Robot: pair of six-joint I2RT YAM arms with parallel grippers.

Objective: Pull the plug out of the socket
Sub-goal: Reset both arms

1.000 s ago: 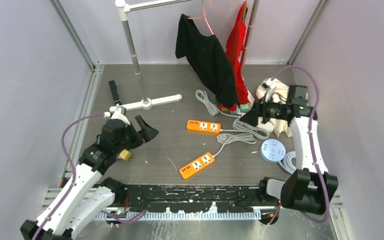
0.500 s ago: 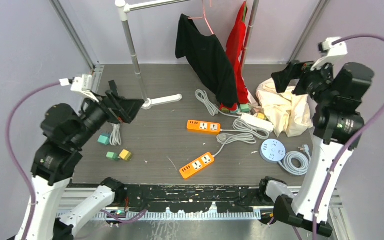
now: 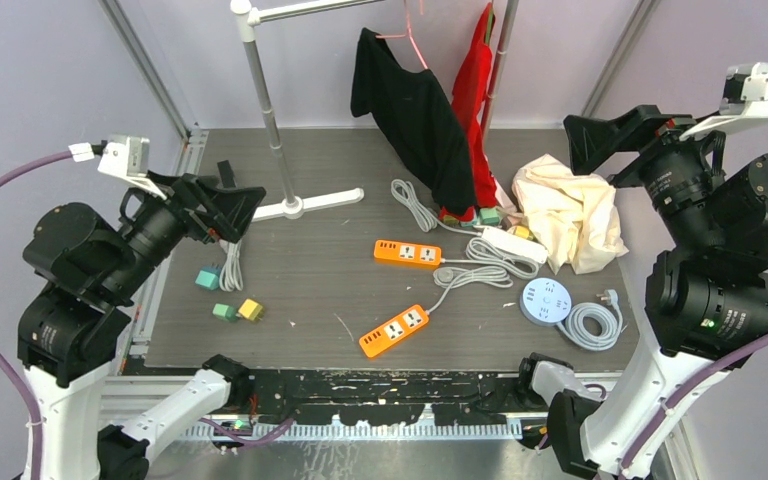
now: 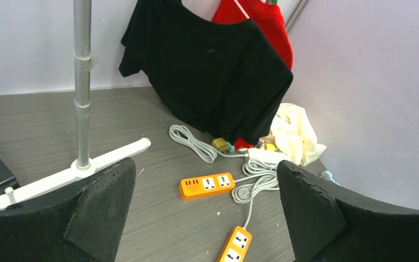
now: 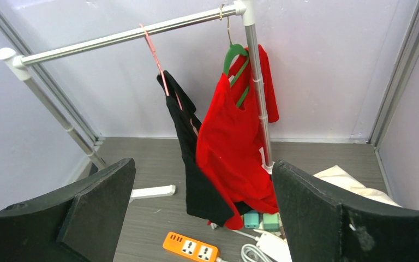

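- Left hand [image 3: 243, 214]: jaws spread as wide as they go, released, grasping nothing and touching nothing; it hangs high above the left edge of the desk [image 3: 310, 290], aimed inward toward the clothes rack's white foot [image 3: 295, 207].
- Right hand [image 3: 600, 142]: equally wide open, with nothing between its fingers [image 5: 87, 207]; it hovers high over the far right corner, above a crumpled cream cloth [image 3: 570, 215] and well clear of it.
- Plug [image 3: 610, 297]: lies loose on the desk at the right, at the end of a coiled grey cable [image 3: 588, 326]; it is just beside the round socket block [image 3: 546, 300] but not seated in it; well apart from both hands.
- A round grey plug [image 3: 443, 273] lies flat between the far orange strip [image 3: 407, 253] and the near orange strip [image 3: 394, 331]; both strips face up with their sockets uncovered; a grey cord [image 3: 480, 262] loops beside them.
- A white power strip [image 3: 510, 243] sits at the cloth's near-left edge, with small green blocks [image 3: 488, 215] at its far end; whether anything is plugged into it I cannot tell.
- On the desk near the left hand: a teal block [image 3: 207, 278], a green block [image 3: 223, 311] and a yellow block [image 3: 250, 309], the last two close together; a short grey lead [image 3: 230, 270] lies beside the teal one.
- At the back, a black shirt [image 3: 415, 110] and a red garment [image 3: 475, 90] hang from the rack's rail.
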